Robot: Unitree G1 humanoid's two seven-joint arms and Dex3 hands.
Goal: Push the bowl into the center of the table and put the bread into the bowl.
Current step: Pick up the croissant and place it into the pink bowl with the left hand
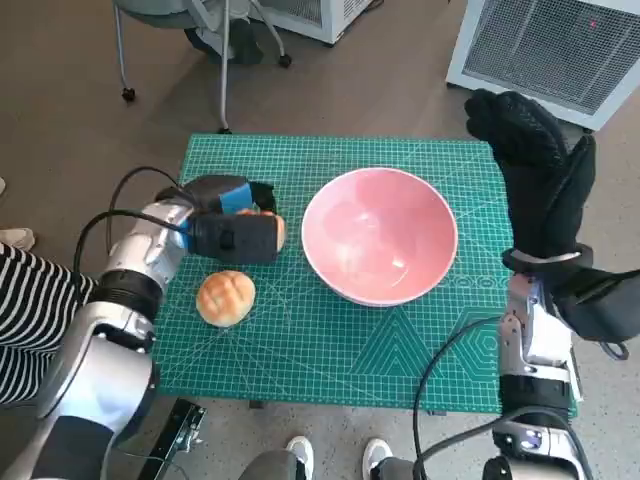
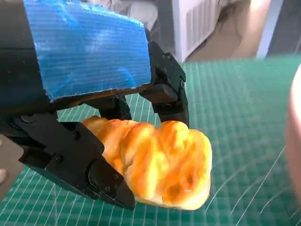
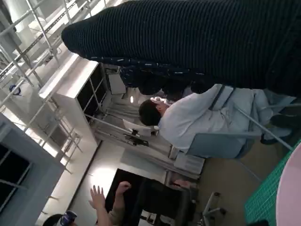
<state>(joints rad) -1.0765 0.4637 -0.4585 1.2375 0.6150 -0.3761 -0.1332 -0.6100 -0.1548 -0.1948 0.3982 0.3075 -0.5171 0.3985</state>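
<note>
Just left of the pink bowl (image 1: 380, 235), the left hand (image 1: 232, 225) grips a golden, braided piece of bread (image 2: 157, 162) between its black fingers (image 2: 169, 94), which close over the top and underside of the loaf in the left wrist view. The bread is oblong; in the head view only a small part of it shows past the hand, its free end pointing toward the bowl, so its long axis runs roughly across the table from the hand to the bowl. Whether it is lifted off the green cutting mat (image 1: 340, 340) or touching it I cannot tell. The bowl sits upright near the middle of the mat, its rim close to the hand but apart from it. A second, round bun (image 1: 226, 298) lies on the mat nearer the robot, beside the left forearm. The right hand (image 1: 535, 170), in its black glove, is raised over the table's right edge, holding nothing, its fingers extended upward.
</note>
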